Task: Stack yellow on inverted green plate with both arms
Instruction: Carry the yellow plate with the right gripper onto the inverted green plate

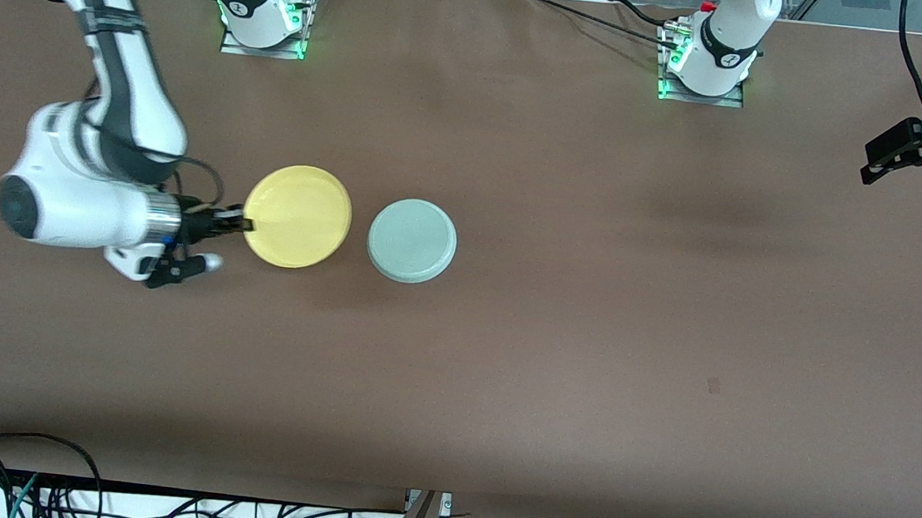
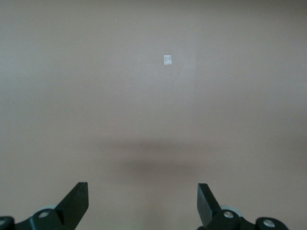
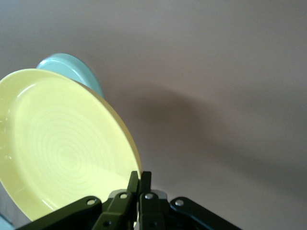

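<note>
My right gripper is shut on the rim of the yellow plate and holds it well above the table, rim side up. In the right wrist view the yellow plate fills the frame's side and my right gripper pinches its edge. The green plate lies upside down on the table beside the yellow one, toward the left arm's end; its edge also shows in the right wrist view. My left gripper is open and empty, raised at the left arm's end of the table; in the left wrist view my left gripper is over bare table.
The brown table spreads wide around the plates. A small pale mark lies on the table under the left gripper. Cables hang along the table's near edge.
</note>
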Tool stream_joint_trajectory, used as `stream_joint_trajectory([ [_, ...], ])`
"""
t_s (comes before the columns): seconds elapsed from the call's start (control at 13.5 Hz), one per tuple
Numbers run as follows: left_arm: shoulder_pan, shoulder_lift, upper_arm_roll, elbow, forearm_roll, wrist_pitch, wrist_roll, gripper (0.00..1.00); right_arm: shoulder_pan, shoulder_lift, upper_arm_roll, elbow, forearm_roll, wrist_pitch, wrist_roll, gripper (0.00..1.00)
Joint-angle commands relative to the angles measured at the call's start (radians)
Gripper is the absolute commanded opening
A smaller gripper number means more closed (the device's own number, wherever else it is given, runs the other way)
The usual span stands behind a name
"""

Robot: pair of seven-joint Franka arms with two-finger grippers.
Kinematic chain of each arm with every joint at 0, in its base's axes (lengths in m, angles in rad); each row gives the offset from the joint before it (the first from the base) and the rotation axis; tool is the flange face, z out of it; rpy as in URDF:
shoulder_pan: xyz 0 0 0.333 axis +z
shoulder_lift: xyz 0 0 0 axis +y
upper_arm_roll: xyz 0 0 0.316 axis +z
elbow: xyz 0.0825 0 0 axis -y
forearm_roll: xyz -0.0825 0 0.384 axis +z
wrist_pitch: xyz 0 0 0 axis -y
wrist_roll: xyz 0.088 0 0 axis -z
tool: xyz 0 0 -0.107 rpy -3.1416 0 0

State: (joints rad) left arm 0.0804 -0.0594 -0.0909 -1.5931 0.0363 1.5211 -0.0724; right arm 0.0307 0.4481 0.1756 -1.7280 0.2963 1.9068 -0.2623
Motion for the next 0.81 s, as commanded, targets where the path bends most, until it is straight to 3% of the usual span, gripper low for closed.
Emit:
stream_joint_trajectory([
  [0.0,-0.007,0.027,-0.01,0.041,0.02,-0.024,0.0,1.0,0.093,0.044,-0.002,-0.042,0.012,0.147,0.02,0.0],
  [0.15,-0.002,0.027,-0.006,0.048,0.016,-0.022,0.003,1.0,0.164,0.076,-0.001,-0.053,0.015,0.265,0.04,0.0],
  [0.74,-0.01,0.078,-0.009,0.101,0.013,-0.018,0.0,1.0,0.27,0.167,-0.002,-0.053,0.014,0.382,0.109,0.0],
])
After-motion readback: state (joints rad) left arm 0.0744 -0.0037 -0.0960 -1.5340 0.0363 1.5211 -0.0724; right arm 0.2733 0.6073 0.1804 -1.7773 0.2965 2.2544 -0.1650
